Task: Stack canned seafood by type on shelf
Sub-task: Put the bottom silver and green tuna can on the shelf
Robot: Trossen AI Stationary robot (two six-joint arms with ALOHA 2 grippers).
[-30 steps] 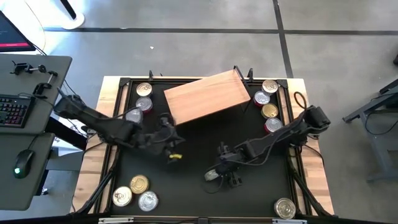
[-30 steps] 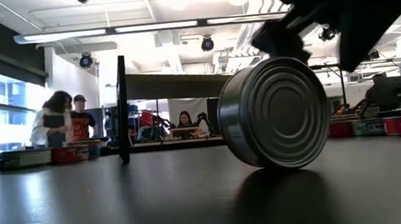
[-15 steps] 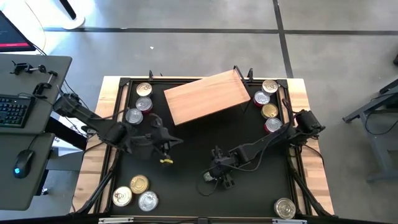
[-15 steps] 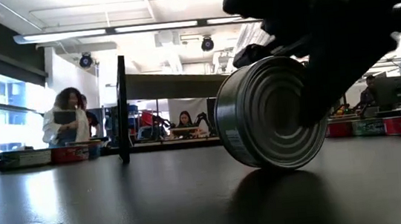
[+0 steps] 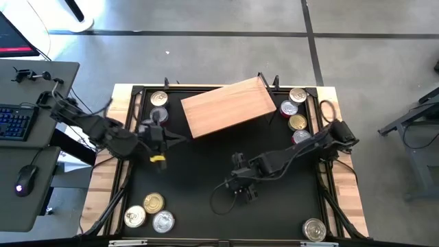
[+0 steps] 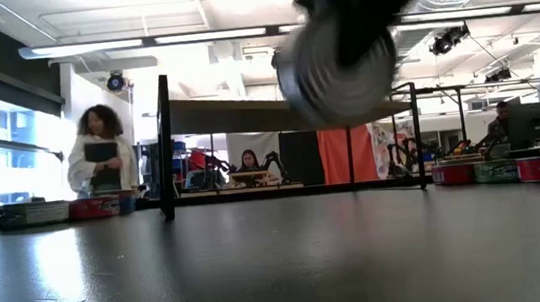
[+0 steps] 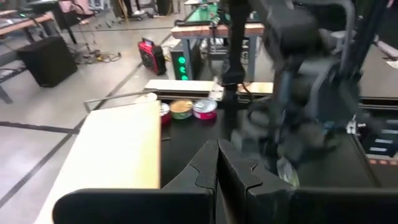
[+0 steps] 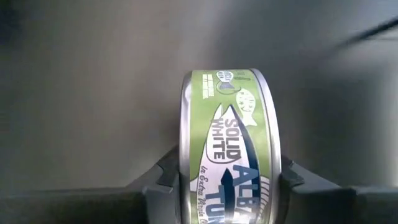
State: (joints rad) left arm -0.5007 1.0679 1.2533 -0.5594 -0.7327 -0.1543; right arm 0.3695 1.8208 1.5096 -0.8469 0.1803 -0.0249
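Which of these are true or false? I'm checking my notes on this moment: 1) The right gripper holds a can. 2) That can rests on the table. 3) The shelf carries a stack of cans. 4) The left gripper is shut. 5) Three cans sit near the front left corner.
1) True: the right gripper clamps a green-labelled can by its flat ends.
2) False: in the low view the can hangs clear above the table.
3) False: the shelf top is bare.
4) True: the left gripper is shut and holds nothing.
5) True: three cans sit there.
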